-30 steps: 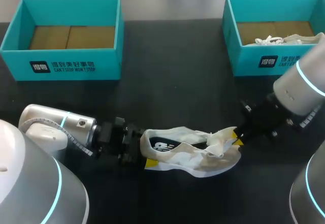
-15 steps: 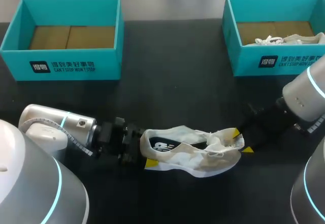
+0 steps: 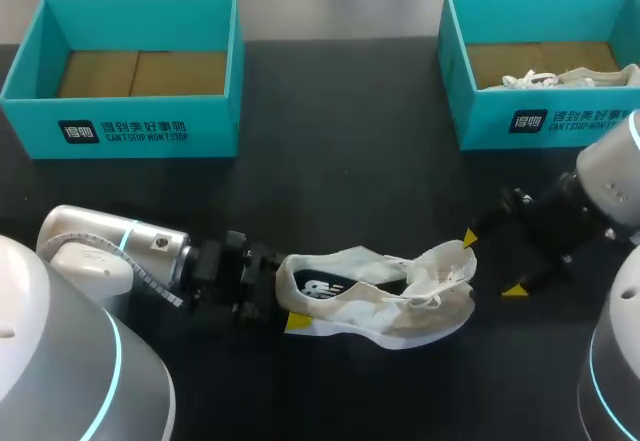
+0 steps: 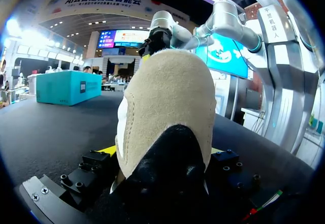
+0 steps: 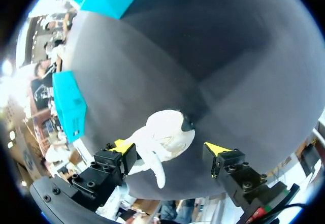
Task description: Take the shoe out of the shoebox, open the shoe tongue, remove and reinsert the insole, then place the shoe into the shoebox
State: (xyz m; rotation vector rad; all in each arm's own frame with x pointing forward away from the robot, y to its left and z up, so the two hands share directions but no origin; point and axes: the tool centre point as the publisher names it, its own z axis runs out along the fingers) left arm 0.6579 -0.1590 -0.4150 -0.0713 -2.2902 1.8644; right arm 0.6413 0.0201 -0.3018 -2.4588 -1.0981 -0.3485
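Note:
A cream and white shoe (image 3: 385, 301) lies in the middle of the black table, toe pointing right, its tongue and laces loose near the toe. My left gripper (image 3: 285, 301) is shut on its heel; in the left wrist view the suede heel (image 4: 167, 107) fills the space between that gripper's (image 4: 162, 152) fingers. My right gripper (image 3: 492, 262) stands open just right of the toe, one fingertip still at the edge of the loose tongue. In the right wrist view the toe (image 5: 165, 135) lies between and ahead of this gripper's (image 5: 169, 147) spread fingers. An open teal shoebox (image 3: 130, 126) stands at the back left.
A second teal box (image 3: 520, 111) stands at the back right with another pale shoe (image 3: 560, 78) and its laces inside. Bare black tabletop (image 3: 340, 181) lies between the boxes and the shoe.
My right gripper has opened, let go of the shoe's tongue end and drawn back to the right. The loose tongue is still bent over toward the toe. The left arm and the heel have not moved.

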